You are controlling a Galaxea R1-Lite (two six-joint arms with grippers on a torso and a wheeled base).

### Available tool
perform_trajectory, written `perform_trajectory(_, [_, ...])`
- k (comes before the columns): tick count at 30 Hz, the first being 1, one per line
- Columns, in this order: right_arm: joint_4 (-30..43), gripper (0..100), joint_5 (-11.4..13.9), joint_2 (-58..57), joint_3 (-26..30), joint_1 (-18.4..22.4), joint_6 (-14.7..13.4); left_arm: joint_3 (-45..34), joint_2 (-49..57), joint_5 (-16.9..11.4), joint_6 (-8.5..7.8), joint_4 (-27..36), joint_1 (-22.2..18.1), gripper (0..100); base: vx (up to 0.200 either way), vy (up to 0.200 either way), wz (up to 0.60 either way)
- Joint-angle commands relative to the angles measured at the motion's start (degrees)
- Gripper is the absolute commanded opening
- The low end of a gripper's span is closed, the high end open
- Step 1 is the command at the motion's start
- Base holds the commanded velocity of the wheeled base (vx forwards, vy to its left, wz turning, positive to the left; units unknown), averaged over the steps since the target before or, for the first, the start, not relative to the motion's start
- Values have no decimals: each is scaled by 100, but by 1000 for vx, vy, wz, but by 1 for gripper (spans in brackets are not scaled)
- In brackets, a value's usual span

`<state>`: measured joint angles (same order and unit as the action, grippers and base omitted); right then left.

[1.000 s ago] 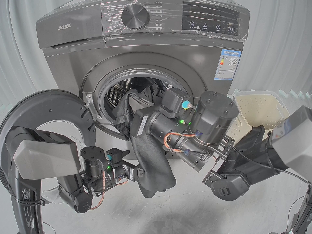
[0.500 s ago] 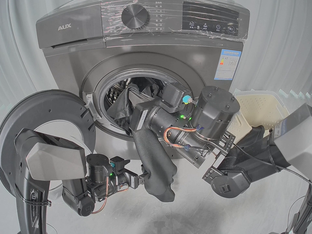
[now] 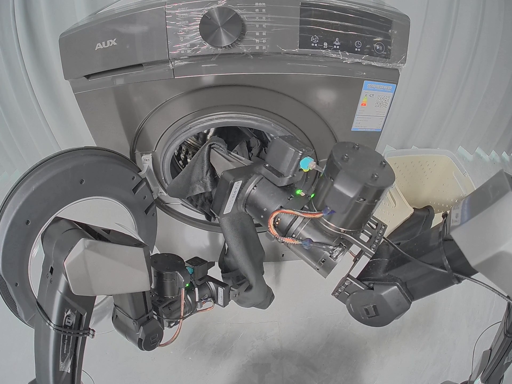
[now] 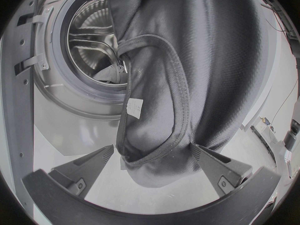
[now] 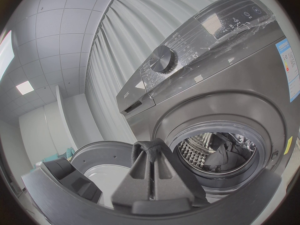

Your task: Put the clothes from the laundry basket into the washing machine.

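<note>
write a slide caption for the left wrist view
Open left gripper around the hanging end of a dark garment hanging from the right gripper in front of the washing machine.

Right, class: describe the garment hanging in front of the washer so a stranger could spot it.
Find the grey washing machine with its round door open. From the right gripper, in front of the drum mouth, a dark garment droops toward the floor; the other clothes lie wholly inside.

The garment (image 4: 218,63) is matt knit cloth, the washing machine (image 3: 117,108) satin grey metal, its drum (image 4: 87,41) shiny steel.
</note>
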<state>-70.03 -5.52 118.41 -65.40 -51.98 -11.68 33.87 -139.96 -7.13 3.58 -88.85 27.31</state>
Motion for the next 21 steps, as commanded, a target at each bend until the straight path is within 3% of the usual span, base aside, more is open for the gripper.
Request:
perform_trajectory(1, [-19,0,-1,-11,19,-5,-1,155,-198,19,11,-1,-76,100,0,0,0])
perform_trajectory(7, [-37,0,-1,-2,28,-5,-1,191,-198,151,28,-1,-112,100,0,0,0])
perform_trajectory(8, [-37,0,-1,-2,28,-5,-1,182,-198,151,37,-1,-112,0,0,0,0])
perform_trajectory(21, [-151,0,-1,-19,212,4,-1,6,-128,159,28,-10,-129,0,0,0,0])
